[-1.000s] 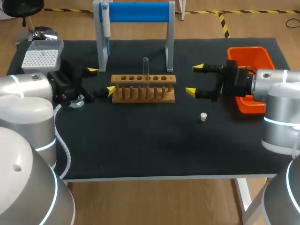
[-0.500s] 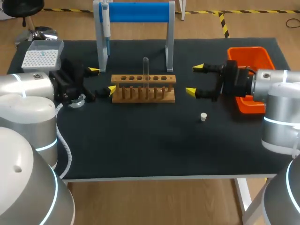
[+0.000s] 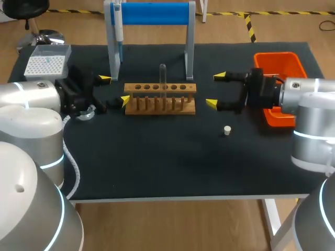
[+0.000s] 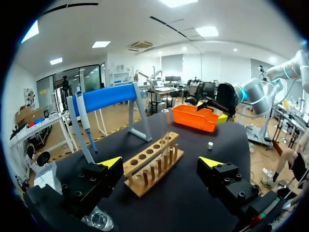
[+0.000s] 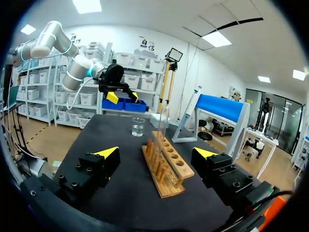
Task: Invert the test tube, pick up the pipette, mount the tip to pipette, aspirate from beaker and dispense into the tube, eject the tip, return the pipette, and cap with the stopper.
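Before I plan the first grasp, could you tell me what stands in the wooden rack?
One clear tube stands upside down in the rack, near its middle; no other tubes show. The rack hides the tube's lower end.

Left fingers spread wide, pointing inward; right fingers likewise spread, pointing inward

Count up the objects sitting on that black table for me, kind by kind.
Test tube: 1
Wooden rack: 1
Pipette: 1
Blue stand: 1
Tip box: 1
Beaker: 1
Stopper: 1
Orange bin: 1
Total: 8
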Robot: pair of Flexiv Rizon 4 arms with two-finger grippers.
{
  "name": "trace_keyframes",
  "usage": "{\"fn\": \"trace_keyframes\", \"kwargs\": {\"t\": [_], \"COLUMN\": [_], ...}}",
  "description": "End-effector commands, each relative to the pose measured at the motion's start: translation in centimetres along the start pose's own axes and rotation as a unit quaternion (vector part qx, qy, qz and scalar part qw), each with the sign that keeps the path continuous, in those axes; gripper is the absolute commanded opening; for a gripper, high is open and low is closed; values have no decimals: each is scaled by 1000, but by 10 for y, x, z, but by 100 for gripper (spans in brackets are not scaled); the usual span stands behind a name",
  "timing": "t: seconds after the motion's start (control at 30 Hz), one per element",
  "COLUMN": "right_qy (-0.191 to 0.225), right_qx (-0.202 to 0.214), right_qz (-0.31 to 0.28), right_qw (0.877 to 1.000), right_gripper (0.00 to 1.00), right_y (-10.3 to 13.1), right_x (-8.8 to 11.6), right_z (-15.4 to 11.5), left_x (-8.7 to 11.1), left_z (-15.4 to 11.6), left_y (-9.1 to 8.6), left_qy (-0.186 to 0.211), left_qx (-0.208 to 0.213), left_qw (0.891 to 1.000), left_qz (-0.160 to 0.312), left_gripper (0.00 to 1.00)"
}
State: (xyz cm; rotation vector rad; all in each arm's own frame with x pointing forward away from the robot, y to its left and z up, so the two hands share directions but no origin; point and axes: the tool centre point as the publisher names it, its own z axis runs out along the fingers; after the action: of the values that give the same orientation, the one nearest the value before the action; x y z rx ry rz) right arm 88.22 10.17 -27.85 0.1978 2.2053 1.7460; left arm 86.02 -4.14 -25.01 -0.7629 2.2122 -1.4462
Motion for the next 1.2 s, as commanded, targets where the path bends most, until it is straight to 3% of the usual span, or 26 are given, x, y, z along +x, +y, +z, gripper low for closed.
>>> {"fn": "trace_keyframes", "kwargs": {"t": [0.03, 0.7, 1.2], "right_qy": [19, 173, 221], "right_qx": [-15, -92, -90], "right_qz": [-3, 36, 42], "right_qw": [1000, 980, 970], "right_gripper": [100, 100, 98], "right_y": [-5, 12, 20], "right_x": [-10, -36, -35], "right_z": [16, 97, 121], "left_x": [0, 0, 0], "left_z": [1, 1, 1], "left_y": [0, 0, 0], "left_qy": [-1, -1, -1], "left_qx": [-1, -1, -1], "left_qw": [1000, 1000, 1000], "left_qz": [0, 0, 0], "left_gripper": [100, 100, 100]}}
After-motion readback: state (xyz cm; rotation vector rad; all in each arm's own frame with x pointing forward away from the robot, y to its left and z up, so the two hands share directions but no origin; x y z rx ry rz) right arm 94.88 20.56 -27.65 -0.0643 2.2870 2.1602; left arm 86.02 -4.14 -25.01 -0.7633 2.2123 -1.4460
